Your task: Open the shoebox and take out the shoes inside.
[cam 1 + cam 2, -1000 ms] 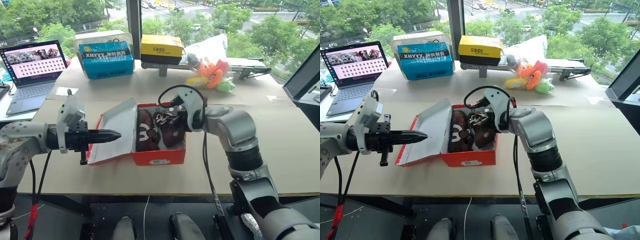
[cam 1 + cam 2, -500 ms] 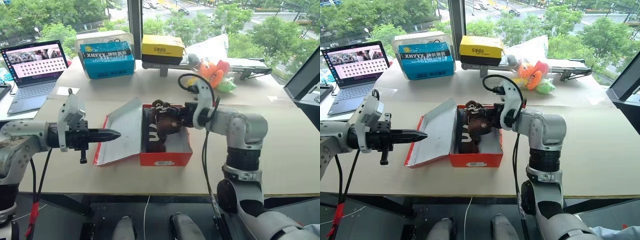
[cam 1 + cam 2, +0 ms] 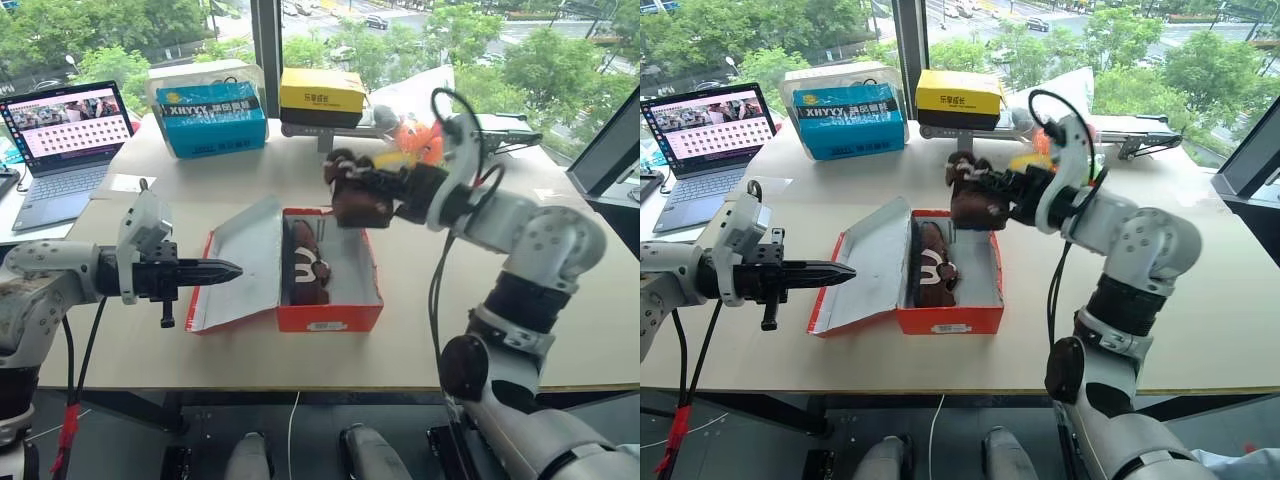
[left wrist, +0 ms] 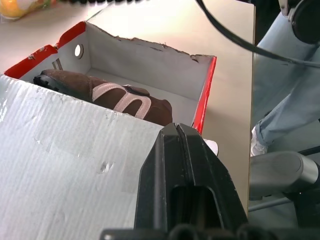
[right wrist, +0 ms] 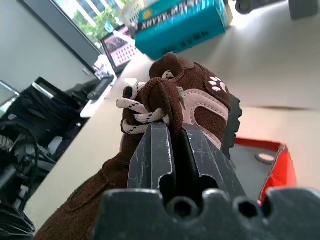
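Your right gripper (image 3: pixel 1012 205) is clamped on one small dark-brown shoe (image 3: pixel 975 200), lifted clear above the red cardboard shoebox (image 3: pixel 940 318); your closed, empty left gripper (image 3: pixel 830 272) hovers over its open lid (image 3: pixel 862 262).

Red cardboard shoebox (image 3: pixel 330 318): near the table's (image 3: pixel 580 330) front edge, centre; hinged lid (image 3: pixel 240 262) folded out flat to its left.
Small dark brown shoe in the box (image 3: pixel 305 262): lies along the left wall, inside.
Second dark brown shoe (image 3: pixel 358 196): in the air above the box's far right corner, clamped in the right gripper (image 5: pixel 172 131).
Left gripper (image 3: pixel 218 269): just left of the lid, fingers together, tip over the lid's edge.
Blue box with white lettering (image 3: pixel 210 118): far left of table, behind the shoebox.
Yellow-and-black box (image 3: pixel 322 97): right of the blue box, at the far edge.
Open laptop (image 3: pixel 62 140): far left, beside the blue box.
Orange-and-green plush toy (image 3: pixel 1080 165): behind the right arm.
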